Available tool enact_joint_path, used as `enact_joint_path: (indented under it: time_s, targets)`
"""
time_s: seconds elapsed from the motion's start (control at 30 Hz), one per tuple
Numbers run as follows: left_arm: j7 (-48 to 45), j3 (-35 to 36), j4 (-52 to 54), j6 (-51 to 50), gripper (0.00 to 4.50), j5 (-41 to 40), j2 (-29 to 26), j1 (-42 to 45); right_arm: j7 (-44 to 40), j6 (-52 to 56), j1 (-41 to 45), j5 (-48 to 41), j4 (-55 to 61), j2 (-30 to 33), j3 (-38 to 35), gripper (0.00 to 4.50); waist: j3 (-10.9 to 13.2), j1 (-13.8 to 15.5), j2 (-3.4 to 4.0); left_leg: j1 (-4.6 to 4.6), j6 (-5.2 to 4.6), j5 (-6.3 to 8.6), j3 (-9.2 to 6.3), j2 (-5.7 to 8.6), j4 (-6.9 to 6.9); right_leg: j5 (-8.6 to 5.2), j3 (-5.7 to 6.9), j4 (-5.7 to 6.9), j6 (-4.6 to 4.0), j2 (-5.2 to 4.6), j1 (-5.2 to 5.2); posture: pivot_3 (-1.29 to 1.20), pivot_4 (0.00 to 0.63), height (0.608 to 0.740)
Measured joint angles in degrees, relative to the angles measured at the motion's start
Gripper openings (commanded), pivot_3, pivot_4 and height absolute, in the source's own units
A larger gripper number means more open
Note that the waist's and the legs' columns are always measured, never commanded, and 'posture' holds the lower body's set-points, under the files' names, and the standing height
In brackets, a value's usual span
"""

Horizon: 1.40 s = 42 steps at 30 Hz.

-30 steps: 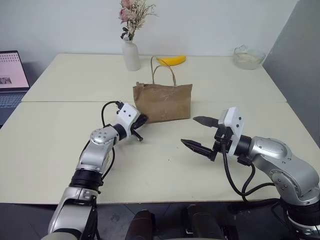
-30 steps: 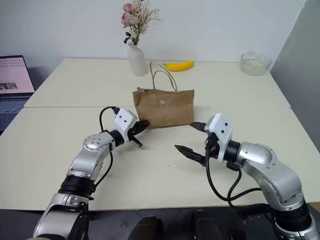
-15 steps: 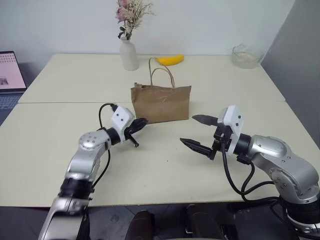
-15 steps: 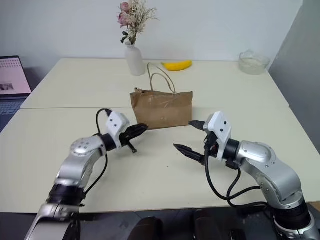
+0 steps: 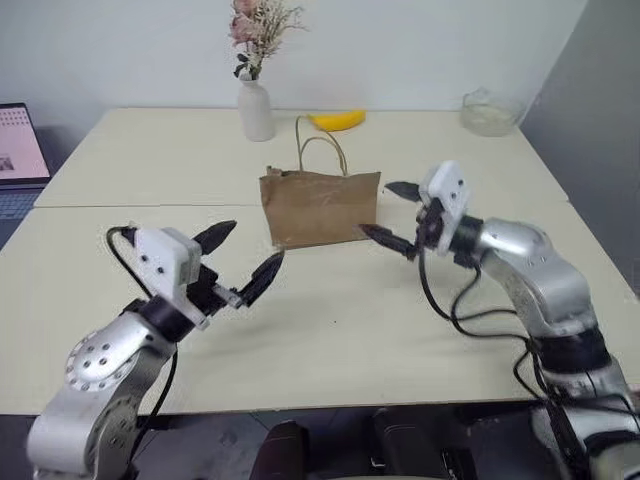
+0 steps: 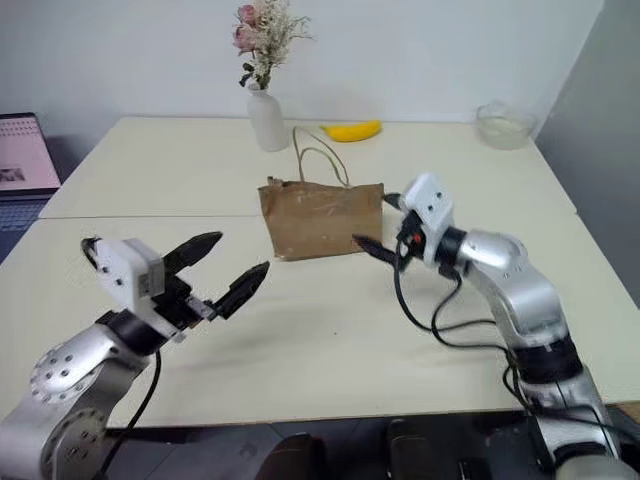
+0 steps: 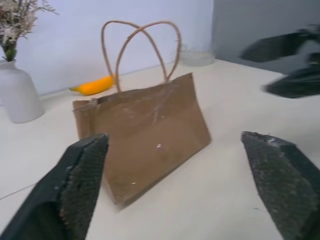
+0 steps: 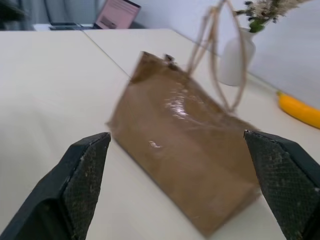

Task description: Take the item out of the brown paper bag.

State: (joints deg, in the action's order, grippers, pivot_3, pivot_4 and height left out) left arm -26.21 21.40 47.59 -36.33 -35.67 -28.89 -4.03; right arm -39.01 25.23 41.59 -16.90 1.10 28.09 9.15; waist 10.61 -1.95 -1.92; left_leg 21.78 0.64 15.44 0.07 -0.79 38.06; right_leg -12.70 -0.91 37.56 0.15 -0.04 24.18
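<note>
- Left eye view had the bag (image 5: 320, 206) standing upright mid-table (image 5: 330, 320), its top closed and handles (image 5: 320, 148) up; the item was hidden, presumably inside it.
- Left tool (image 5: 243, 256) sat at about 7 o'clock from the bag, well apart from it, fingers spread wide and empty, pointing roughly level toward the bag's lower corner.
- Right tool (image 5: 395, 215) was just beside the bag's 3 o'clock edge, also spread and empty, aimed level across toward that end; whether a fingertip touched the paper I could not tell.
- Judged step: getting the bag open. One tool should pinch a handle or the rim and hold the bag steady, while the other parts the mouth and reaches in from above.
- Light paper would likely slide or tip if pushed from one side only.
- A banana (image 5: 338, 120) and vase (image 5: 256, 110) stood at 12 o'clock, behind the bag.
</note>
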Motion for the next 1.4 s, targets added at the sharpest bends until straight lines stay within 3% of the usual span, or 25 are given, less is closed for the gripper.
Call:
enact_joint_path:
  time_s: [0.1, 0.33, 0.53, 0.8, 1.17, 1.4]
  targets:
    - [2.06, 2.79, 1.5, -1.38, 4.47, -3.0, -0.25, -1.25, -1.12, -5.36, 8.32, 3.48, -12.53, -2.42, 1.03, 4.5, 0.0, 0.1, 0.01, 0.0, 0.0, 0.0, -0.03, -0.02, -0.03, -0.06, 0.04, 0.05, -0.1, 0.06, 0.01, 0.0, 0.15, 0.74]
    - [5.13, 3.83, 4.29, -3.2, 4.5, -7.02, -1.63, -3.62, -0.94, -23.4, 31.54, 14.07, -50.88, -8.47, 2.99, 2.11, 0.03, 0.1, 0.04, 0.05, 0.0, 0.0, 0.02, 0.0, -0.09, 0.03, 0.0, -0.05, -0.28, 0.0, 0.05, 0.0, 0.15, 0.74]
    - [6.9, 3.73, 5.25, -3.3, 4.5, -8.3, -3.64, -4.33, 2.93, -33.21, 41.24, 23.84, -71.92, -13.4, 6.26, 0.02, 0.04, 0.08, 0.07, 0.09, 0.01, 0.0, 0.03, 0.01, -0.13, 0.09, 0.0, -0.12, -0.42, -0.07, 0.07, 0.0, 0.15, 0.74]
    - [6.73, 3.44, 6.22, -3.23, 4.5, -8.39, -5.74, -7.57, 2.41, -35.57, 43.08, 33.86, -78.4, -16.75, 10.4, 0.02, 0.07, 0.09, 0.11, 0.1, 0.01, 0.0, -0.03, 0.02, -0.14, 0.02, 0.05, -0.12, -0.45, -0.09, 0.07, 0.0, 0.15, 0.74]
    - [-3.2, 3.32, 10.16, -0.31, 4.5, -3.9, -13.14, -23.02, -18.6, -43.67, 40.95, 33.56, -75.03, -11.66, 9.49, 0.02, 0.1, 0.04, 0.17, 0.03, 0.01, 0.01, -0.02, 0.0, -0.18, -0.25, 0.04, -0.12, -0.51, -0.08, 0.06, 0.0, 0.15, 0.74]
    - [-10.74, 3.3, 9.84, 4.21, 4.5, 0.96, -15.02, -27.64, -32.12, -43.6, 27.78, 28.09, -58.23, -7.19, 7.69, 0.02, 0.16, 0.3, 0.27, 0.0, 0.01, 0.0, -0.01, 0.0, -0.16, -0.28, 0.05, -0.11, -0.53, -0.1, 0.0, 0.0, 0.15, 0.74]
